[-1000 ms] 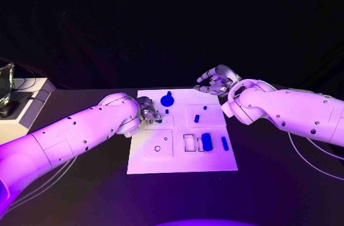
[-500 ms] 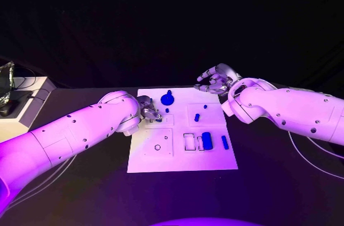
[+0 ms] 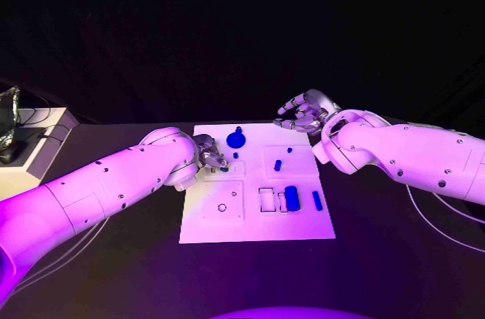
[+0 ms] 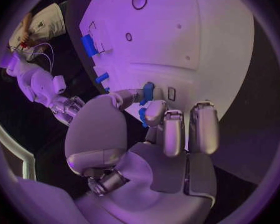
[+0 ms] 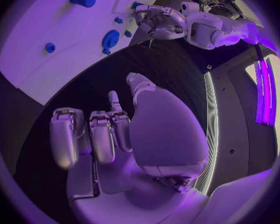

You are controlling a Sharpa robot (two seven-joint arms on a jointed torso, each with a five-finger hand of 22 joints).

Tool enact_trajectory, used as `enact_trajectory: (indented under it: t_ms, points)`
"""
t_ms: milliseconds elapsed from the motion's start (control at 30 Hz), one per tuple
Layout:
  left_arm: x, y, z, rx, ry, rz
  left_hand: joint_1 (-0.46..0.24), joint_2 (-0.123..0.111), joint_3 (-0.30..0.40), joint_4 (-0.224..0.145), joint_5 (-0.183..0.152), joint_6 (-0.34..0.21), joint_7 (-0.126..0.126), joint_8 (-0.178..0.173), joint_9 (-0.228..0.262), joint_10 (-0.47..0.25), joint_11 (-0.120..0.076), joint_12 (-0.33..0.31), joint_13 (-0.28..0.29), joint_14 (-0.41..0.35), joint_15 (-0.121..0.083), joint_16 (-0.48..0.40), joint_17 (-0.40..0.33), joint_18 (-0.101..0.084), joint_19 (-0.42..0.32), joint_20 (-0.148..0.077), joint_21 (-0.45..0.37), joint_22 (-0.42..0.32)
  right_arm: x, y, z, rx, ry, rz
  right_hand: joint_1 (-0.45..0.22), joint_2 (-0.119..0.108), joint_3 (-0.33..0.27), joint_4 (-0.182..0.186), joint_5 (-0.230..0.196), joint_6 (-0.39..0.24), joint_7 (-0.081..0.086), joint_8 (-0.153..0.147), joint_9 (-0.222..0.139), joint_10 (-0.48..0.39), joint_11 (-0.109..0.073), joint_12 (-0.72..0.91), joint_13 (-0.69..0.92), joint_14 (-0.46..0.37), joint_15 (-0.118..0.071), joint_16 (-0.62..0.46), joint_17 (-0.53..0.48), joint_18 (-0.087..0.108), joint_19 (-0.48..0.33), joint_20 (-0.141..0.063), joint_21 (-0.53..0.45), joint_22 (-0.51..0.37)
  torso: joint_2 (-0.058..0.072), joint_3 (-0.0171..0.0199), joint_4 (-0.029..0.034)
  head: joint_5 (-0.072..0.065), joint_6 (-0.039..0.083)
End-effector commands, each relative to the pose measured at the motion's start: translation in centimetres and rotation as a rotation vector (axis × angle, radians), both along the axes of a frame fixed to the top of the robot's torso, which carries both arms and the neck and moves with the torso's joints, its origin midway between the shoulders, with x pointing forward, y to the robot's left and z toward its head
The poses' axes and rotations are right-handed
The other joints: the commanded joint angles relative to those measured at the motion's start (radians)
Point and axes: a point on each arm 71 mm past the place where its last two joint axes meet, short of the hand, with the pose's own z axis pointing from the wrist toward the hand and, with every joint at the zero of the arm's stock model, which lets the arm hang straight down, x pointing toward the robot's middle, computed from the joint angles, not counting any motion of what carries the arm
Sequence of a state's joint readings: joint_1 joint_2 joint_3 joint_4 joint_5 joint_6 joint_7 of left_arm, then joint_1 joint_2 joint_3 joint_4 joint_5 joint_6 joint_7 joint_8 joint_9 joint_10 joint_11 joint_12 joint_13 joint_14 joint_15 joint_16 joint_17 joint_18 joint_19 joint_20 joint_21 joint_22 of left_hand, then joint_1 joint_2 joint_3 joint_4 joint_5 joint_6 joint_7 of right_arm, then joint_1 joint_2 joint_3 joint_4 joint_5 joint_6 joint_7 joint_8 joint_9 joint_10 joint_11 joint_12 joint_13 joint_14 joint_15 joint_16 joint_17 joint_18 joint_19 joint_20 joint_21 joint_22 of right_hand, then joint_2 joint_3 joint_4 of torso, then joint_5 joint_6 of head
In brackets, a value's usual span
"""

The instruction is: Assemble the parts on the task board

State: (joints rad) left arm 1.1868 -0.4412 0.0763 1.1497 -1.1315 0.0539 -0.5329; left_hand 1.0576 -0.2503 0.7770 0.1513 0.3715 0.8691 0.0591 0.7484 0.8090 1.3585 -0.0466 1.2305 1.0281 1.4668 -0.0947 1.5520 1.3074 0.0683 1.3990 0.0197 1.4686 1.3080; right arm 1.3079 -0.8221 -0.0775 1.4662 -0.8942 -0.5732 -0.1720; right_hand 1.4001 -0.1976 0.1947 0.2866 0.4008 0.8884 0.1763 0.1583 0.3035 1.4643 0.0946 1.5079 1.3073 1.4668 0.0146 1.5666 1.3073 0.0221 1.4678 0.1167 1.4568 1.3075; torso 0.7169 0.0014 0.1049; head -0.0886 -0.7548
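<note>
The white task board (image 3: 253, 228) lies in the middle of the black table. My left hand (image 3: 209, 155) hovers over its left side by a small square recess and pinches a small blue part (image 4: 147, 91) between thumb and a finger. My right hand (image 3: 303, 114) hangs above the board's far edge, fingers loosely bent and apart, holding nothing. On the board lie a round blue disc (image 3: 237, 140), a short blue peg (image 3: 277, 166), a thick blue block (image 3: 291, 198) and a slim blue bar (image 3: 317, 202). The right wrist view shows the disc (image 5: 109, 39) and my left hand (image 5: 157, 22).
A white box (image 3: 41, 147) with dark gear on it stands at the table's left edge. The board's near left corner carries a plate with a small ring hole (image 3: 221, 209). Bare black table lies in front of the board.
</note>
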Motion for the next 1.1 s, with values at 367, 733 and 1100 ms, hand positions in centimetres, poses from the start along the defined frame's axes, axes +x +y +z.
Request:
enact_trajectory:
  t_ms: [367, 733, 1100]
  points:
    - [-0.13, -0.28, -0.65, 0.009, 0.03, -0.011, -0.019, -0.001, -0.003, -0.022, -0.01, 0.06, -0.047, -0.017, 0.116, -0.004, -0.008, -0.003, -0.001, 0.09, -0.01, -0.006, 0.213, -0.012, 0.005, -0.006, 0.002, 0.013, -0.02, 0.13, -0.01, -0.007, 0.0, 0.015, -0.012, 0.004, 0.0, 0.002, 0.003, 0.003, -0.004, 0.006, 0.001, 0.031, -0.006, -0.002, 0.195, 0.097, -0.002, -0.005, 0.238, 0.01, 0.046, -0.003, -0.009, 0.158, 0.0, 0.0005, -0.0001, -0.002, -0.003]
    - [-0.09, -0.23, -0.7, 0.01, 0.035, -0.01, -0.024, -0.01, -0.102, 0.026, -0.013, 0.073, -0.048, -0.034, 0.126, -0.006, -0.008, -0.001, 0.0, 0.09, -0.011, -0.006, 0.213, -0.012, 0.007, -0.007, 0.001, 0.014, -0.01, 0.1, -0.03, -0.007, -0.001, 0.014, -0.012, 0.004, 0.0, 0.002, 0.003, 0.003, -0.004, 0.006, 0.001, 0.031, -0.006, -0.002, 0.195, 0.097, -0.002, -0.005, 0.238, 0.01, 0.046, -0.003, -0.009, 0.158, -0.001, 0.0, 0.0001, -0.002, -0.004]
    - [-0.11, -0.23, -0.72, 0.01, 0.038, -0.012, -0.009, -0.013, -0.209, 0.074, -0.016, 0.084, -0.047, -0.05, 0.138, -0.007, -0.007, 0.001, 0.0, 0.091, -0.01, -0.005, 0.215, -0.013, 0.009, -0.007, 0.001, 0.018, 0.0, 0.06, -0.04, -0.007, -0.002, 0.013, -0.012, 0.004, 0.0, 0.002, 0.003, 0.003, -0.004, 0.006, 0.001, 0.031, -0.006, -0.002, 0.195, 0.097, -0.002, -0.005, 0.238, 0.01, 0.046, -0.003, -0.009, 0.158, 0.0, -0.0004, -0.0002, -0.003, -0.007]
